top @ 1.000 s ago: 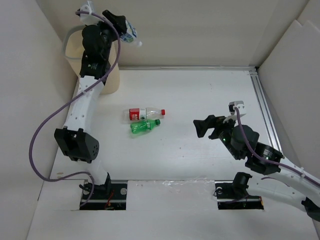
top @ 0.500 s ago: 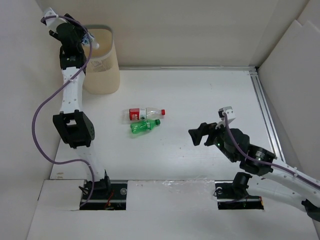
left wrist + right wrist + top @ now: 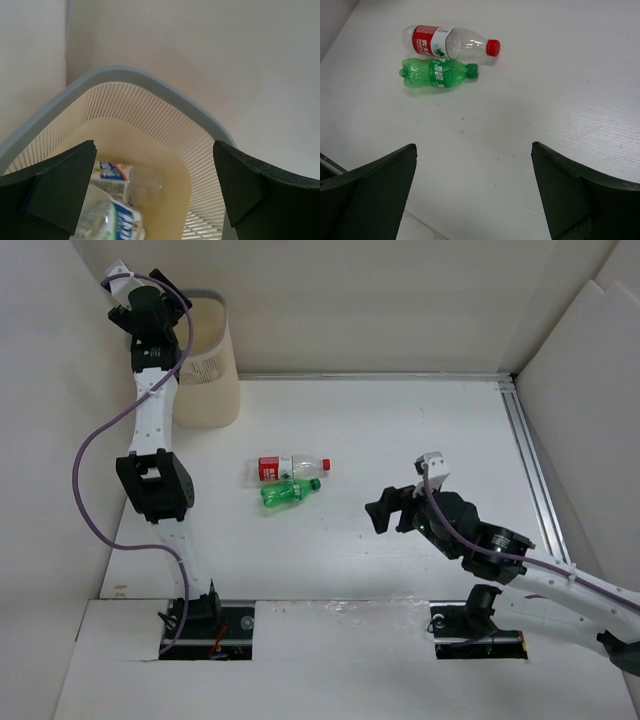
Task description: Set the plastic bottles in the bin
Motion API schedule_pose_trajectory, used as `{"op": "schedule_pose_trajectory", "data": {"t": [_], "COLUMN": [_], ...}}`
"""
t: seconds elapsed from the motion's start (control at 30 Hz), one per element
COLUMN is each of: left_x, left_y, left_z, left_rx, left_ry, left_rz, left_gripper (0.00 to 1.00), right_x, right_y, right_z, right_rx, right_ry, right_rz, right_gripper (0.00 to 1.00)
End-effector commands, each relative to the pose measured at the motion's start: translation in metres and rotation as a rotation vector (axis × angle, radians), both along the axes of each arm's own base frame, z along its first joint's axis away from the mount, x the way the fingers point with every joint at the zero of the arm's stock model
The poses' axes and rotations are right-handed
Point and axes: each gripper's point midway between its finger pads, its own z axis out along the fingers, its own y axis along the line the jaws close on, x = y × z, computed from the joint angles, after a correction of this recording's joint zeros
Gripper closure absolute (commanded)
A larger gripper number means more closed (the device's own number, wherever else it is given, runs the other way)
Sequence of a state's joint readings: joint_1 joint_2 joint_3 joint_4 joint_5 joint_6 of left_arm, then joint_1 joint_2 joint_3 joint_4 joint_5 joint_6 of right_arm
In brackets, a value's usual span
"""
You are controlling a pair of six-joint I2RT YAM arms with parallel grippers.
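The tall cream-beige plastic bin (image 3: 212, 380) with a grey rim band stands on the white table (image 3: 420, 430), in the corner at about 10 o'clock in the top view. The left gripper (image 3: 150, 312) hangs above the mouth of the bin, on its 9 o'clock side. In the left wrist view its black fingers (image 3: 60, 192) stand wide apart and nothing is between them. Below them, on the floor of the bin, lie a clear plastic bottle with a blue and white label (image 3: 131, 179) and a second clear bottle (image 3: 107, 220), which is partly cut by the picture edge.

Two more bottles lie on their sides on the table, at about 5 o'clock from the bin and well apart from it. These are a clear plastic bottle with a red label and red cap (image 3: 288, 467) and, just beside it at 6 o'clock, a green plastic bottle (image 3: 288, 492). Both caps point to 3 o'clock.

The right gripper (image 3: 385, 510) is over the table at about 4 o'clock from these two bottles, apart from them. It faces toward them, its fingers (image 3: 375, 192) are spread wide, and it holds nothing.
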State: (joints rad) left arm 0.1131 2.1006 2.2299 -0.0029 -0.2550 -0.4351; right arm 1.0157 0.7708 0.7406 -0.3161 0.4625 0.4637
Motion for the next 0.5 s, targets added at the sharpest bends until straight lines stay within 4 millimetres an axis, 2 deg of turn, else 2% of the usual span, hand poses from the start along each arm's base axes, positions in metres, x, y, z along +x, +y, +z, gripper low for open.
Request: {"op": "schedule_pose_trajectory", "data": {"t": [0.0, 0.07, 0.1, 0.17, 0.2, 0.23, 0.27, 0.3, 0.33, 0.37, 0.4, 0.43, 0.47], "left_x": [-0.03, -0.04, -0.053, -0.066, -0.073, -0.094, -0.098, -0.107, -0.132, -0.133, -0.141, -0.149, -0.175], "left_y": [0.004, 0.0, -0.006, -0.018, -0.024, -0.031, -0.038, -0.044, -0.056, -0.065, -0.074, -0.085, -0.092], "left_z": [0.076, 0.081, 0.097, 0.108, 0.108, 0.128, 0.112, 0.108, 0.128, 0.094, 0.086, 0.078, 0.089], "left_rx": [0.04, 0.039, 0.03, 0.008, -0.003, -0.006, -0.031, -0.036, -0.028, -0.046, -0.048, -0.051, -0.056], "left_ry": [-0.125, -0.105, -0.127, -0.133, -0.121, -0.15, -0.11, -0.087, -0.121, -0.041, -0.029, -0.019, -0.056], "left_rz": [0.032, 0.011, -0.008, -0.066, -0.094, -0.12, -0.153, -0.176, -0.209, -0.23, -0.263, -0.301, -0.33], "left_gripper": [0.0, 0.0, 0.0, 0.0, 0.0, 0.0, 0.0, 0.0, 0.0, 0.0, 0.0, 0.0, 0.0], "right_x": [0.006, 0.006, 0.007, 0.013, 0.016, 0.02, 0.025, 0.028, 0.034, 0.041, 0.046, 0.055, 0.06], "right_y": [0.014, 0.024, 0.031, 0.047, 0.056, 0.066, 0.072, 0.078, 0.085, 0.093, 0.099, 0.106, 0.112], "right_z": [0.025, 0.02, 0.024, 0.016, 0.028, 0.016, 0.017, 0.016, 0.029, 0.018, 0.019, 0.035, 0.037], "right_rx": [0.022, -0.016, -0.03, -0.109, -0.101, -0.152, -0.197, -0.224, -0.231, -0.301, -0.323, -0.317, -0.332], "right_ry": [-0.055, -0.057, -0.066, -0.075, -0.086, -0.071, -0.102, -0.111, -0.139, -0.146, -0.156, -0.186, -0.195], "right_rz": [0.038, 0.089, 0.116, 0.171, 0.192, 0.215, 0.244, 0.263, 0.269, 0.291, 0.3, 0.293, 0.298], "right_gripper": [0.0, 0.0, 0.0, 0.0, 0.0, 0.0, 0.0, 0.0, 0.0, 0.0, 0.0, 0.0, 0.0]}}
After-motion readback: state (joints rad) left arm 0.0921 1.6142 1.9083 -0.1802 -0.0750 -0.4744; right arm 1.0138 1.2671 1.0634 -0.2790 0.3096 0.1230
